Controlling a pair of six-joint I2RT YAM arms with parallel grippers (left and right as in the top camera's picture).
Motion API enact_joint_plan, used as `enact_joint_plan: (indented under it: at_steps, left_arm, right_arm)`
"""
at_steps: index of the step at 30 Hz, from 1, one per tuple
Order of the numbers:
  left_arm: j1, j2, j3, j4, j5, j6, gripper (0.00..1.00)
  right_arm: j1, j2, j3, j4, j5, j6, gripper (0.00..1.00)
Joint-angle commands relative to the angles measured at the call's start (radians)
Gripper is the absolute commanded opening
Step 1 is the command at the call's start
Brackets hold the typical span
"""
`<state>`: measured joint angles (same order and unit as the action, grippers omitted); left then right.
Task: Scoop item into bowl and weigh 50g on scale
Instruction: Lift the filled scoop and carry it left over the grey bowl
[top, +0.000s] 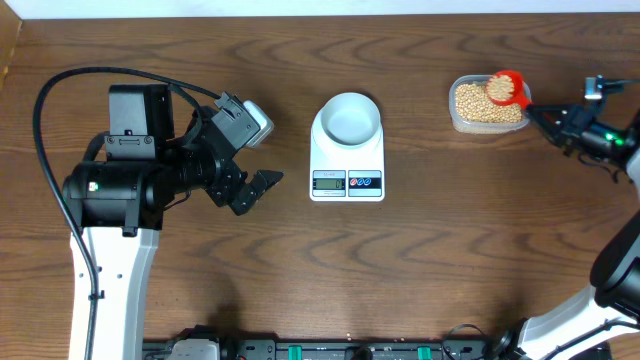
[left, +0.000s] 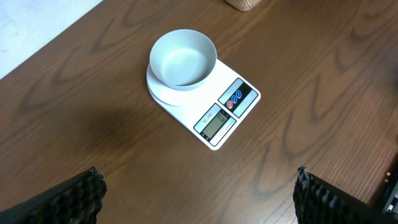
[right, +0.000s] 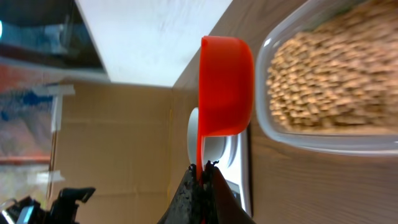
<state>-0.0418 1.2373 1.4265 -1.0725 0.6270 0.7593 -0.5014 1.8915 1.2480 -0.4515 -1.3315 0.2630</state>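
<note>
The pale bowl (top: 350, 117) stands empty on the white scale (top: 347, 182) at the table's middle; both show in the left wrist view, bowl (left: 183, 59) and scale (left: 227, 112). Tan beans (top: 485, 103) fill a clear tub (top: 458, 122) at the right. My right gripper (top: 545, 118) is shut on the handle of a red scoop (top: 506, 88), which is loaded with beans above the tub. In the right wrist view the scoop (right: 225, 87) hangs beside the beans (right: 323, 81), held by the fingers (right: 204, 167). My left gripper (top: 262, 160) is open and empty, left of the scale.
The left arm's black body (top: 130, 180) takes up the left of the table. The table's far edge (top: 320, 14) runs along the top. The tub of beans peeks in at the top of the left wrist view.
</note>
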Motion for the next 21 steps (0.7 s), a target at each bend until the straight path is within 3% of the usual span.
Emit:
enact_joint_plan:
  at_steps: [1, 11, 21]
  left_arm:
    - [0.004, -0.001, 0.018, 0.0, 0.016, -0.002, 0.98]
    - [0.004, -0.001, 0.018, 0.0, 0.016, -0.002, 0.98]
    - [0.004, -0.001, 0.018, 0.0, 0.016, -0.002, 0.98]
  right_arm:
    - [0.059, 0.012, -0.006, 0.016, -0.051, 0.04, 0.01]
    - [0.227, 0.012, -0.006, 0.17, -0.051, 0.171, 0.01]
    - [0.371, 0.012, -0.006, 0.233, -0.03, 0.178, 0.01]
